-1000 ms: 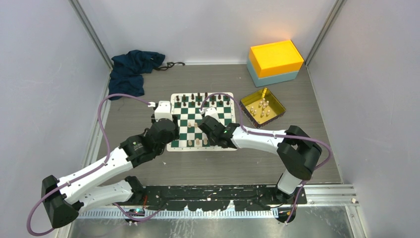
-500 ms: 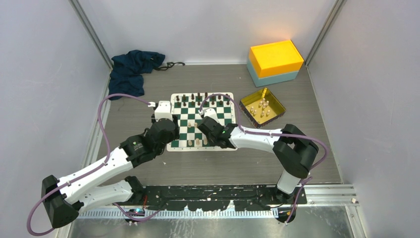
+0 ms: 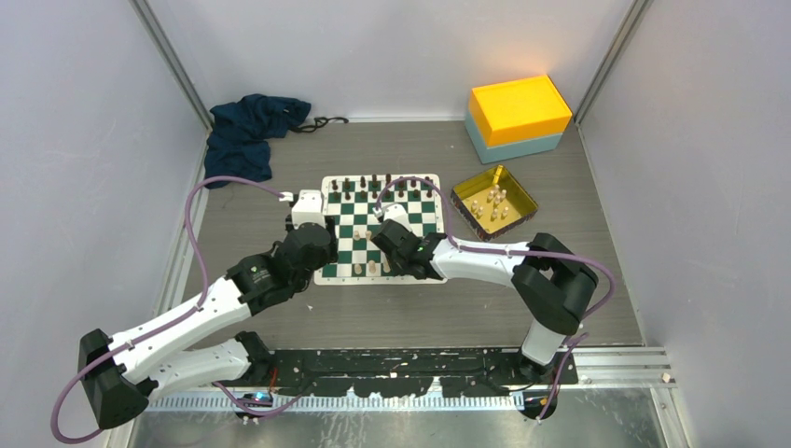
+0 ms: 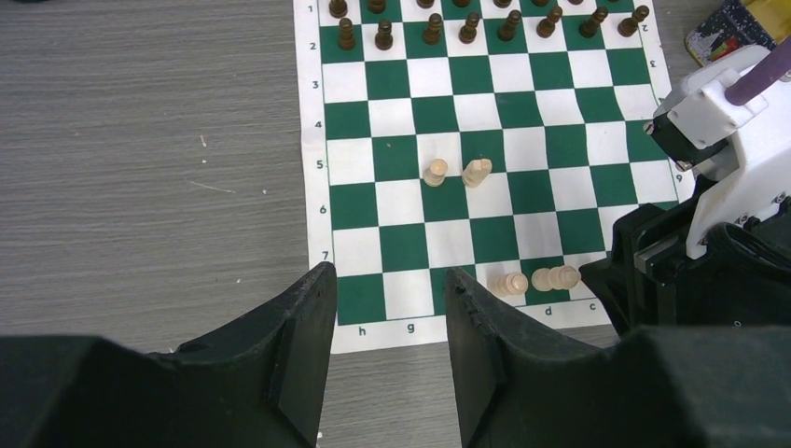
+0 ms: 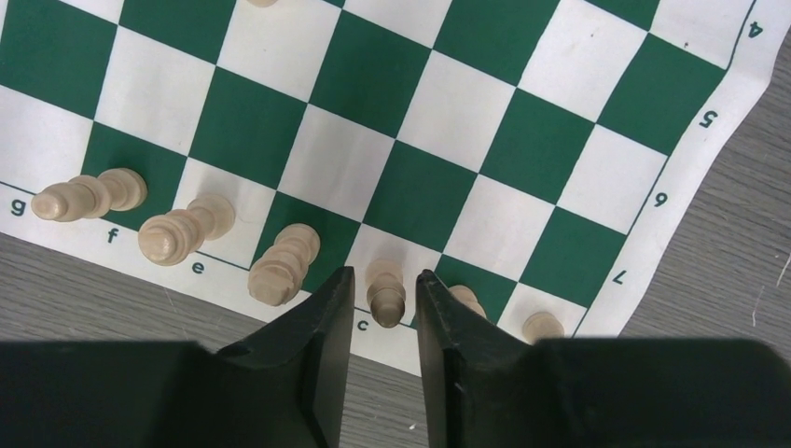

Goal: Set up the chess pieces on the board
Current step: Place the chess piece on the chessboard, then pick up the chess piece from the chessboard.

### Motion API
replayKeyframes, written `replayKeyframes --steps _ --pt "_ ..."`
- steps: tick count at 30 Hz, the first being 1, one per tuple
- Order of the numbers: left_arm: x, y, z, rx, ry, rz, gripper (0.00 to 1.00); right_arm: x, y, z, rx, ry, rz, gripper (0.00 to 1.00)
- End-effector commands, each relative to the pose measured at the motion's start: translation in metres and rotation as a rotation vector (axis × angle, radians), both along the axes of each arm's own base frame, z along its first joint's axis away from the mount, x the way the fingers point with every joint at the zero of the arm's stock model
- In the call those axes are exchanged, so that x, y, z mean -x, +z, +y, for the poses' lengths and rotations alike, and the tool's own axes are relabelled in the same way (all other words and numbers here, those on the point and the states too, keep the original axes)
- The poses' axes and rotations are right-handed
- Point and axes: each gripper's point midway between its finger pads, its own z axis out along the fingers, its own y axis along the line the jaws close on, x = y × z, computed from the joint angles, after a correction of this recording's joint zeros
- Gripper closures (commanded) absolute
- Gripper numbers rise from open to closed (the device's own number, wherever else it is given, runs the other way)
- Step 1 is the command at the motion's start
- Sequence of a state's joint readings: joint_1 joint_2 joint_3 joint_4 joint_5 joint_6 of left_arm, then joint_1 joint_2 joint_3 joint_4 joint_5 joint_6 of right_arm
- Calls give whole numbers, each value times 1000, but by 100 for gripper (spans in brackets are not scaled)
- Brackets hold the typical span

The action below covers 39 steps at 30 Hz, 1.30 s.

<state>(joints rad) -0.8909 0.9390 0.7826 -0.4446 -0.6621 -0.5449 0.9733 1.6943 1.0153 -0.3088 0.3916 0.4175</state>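
Note:
The green-and-white board [image 3: 359, 217] lies mid-table. Black pieces [image 4: 470, 26] fill its far two rows. Several cream chess pieces stand along the near row [image 5: 185, 229], and two more sit mid-board [image 4: 435, 173]. My right gripper [image 5: 384, 275] is low over the near edge and open. One cream piece [image 5: 386, 294] stands upright between its fingers on the c file, with a gap on each side. My left gripper [image 4: 390, 275] hangs open and empty above the board's near-left corner [image 4: 373, 299].
A gold tray [image 3: 522, 191] right of the board holds several more cream pieces. A yellow-and-blue box [image 3: 519, 109] sits at the back right, a dark blue cloth [image 3: 250, 131] at the back left. The right arm's wrist [image 4: 728, 140] shows in the left wrist view.
The right jaws have parted from the cream piece on the c file, which now stands free. The right arm edged slightly left. The left arm has not moved.

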Motion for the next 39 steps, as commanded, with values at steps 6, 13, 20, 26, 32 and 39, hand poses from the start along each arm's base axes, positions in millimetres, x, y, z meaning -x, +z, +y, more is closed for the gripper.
replayKeyframes --steps 6,13,20,26,32,39 --pt "-5 10 -4 41 14 -39 53 -13 27 14 -50 -4 -62 55" --pt "-6 12 -4 36 17 -41 50 -19 48 15 -56 -2 -103 52" --pt "-10 5 -10 17 17 -20 26 -33 78 12 -84 -17 -156 49" --pt "-21 -6 -18 -1 24 15 17 -52 102 -11 -127 -90 -209 44" --pt "-39 -33 -26 29 28 90 16 -66 115 -37 -172 -157 -235 43" --pt "-64 -62 -38 65 26 180 20 -69 110 -48 -183 -175 -229 43"
